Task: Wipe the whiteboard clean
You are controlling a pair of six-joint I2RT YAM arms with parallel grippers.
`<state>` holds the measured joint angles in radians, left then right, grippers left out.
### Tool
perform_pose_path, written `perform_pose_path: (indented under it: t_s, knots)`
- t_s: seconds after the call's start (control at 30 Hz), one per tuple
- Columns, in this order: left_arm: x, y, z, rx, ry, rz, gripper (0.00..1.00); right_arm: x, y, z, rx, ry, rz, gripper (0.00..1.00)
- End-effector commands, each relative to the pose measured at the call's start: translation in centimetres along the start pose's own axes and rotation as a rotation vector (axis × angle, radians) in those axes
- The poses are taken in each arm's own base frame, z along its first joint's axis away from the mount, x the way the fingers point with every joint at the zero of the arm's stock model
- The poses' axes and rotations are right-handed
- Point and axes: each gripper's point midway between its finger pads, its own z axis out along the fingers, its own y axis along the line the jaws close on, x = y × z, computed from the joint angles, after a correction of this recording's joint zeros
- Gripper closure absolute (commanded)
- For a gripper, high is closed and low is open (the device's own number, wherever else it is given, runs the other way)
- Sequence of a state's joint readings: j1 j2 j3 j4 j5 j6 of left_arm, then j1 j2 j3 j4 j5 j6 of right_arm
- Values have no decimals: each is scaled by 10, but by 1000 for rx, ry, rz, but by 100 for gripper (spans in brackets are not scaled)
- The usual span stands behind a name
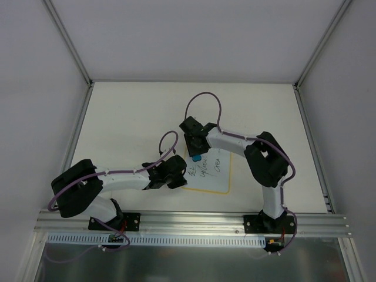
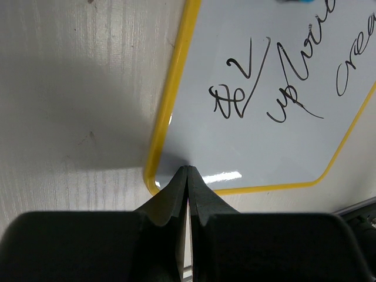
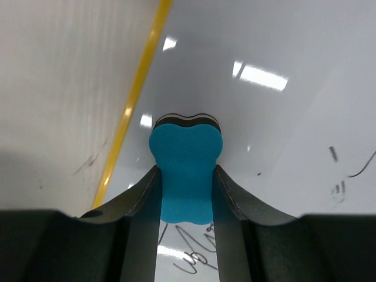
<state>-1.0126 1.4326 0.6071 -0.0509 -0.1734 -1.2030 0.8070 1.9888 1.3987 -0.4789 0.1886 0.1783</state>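
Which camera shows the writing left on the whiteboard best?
Left wrist: the handwriting on the whiteboard is large and sharp. Top view shows only tiny scribbles; right wrist shows a few strokes beside the blue eraser.

Eraser (image 3: 185, 170) on whiteboard (image 1: 215, 180) nr middle of L edge

White tabletop (image 1: 129, 117), a small yellow-rimmed whiteboard (image 1: 214, 179) with dark handwriting flat near its front edge
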Motion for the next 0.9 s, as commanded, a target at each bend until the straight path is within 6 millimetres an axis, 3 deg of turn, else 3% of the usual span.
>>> perform_pose_path:
  t_s: [0.0, 0.37, 0.57, 0.73, 0.87]
  knots:
    - [17, 54, 4, -176, 59, 26, 100, 44, 10, -13, -34, 104, -53, 92]
    - [17, 61, 3, -184, 51, -4, 100, 95, 41, -28, -71, 144, -100, 92]
    - [17, 63, 2, -188, 50, -13, 100, 102, 51, -31, -73, 137, -107, 92]
    - [17, 65, 2, -192, 49, -26, 100, 102, 38, -29, -19, 129, -78, 92]
    - [17, 67, 2, -195, 50, -34, 100, 102, 2, -28, 79, 121, -21, 92]
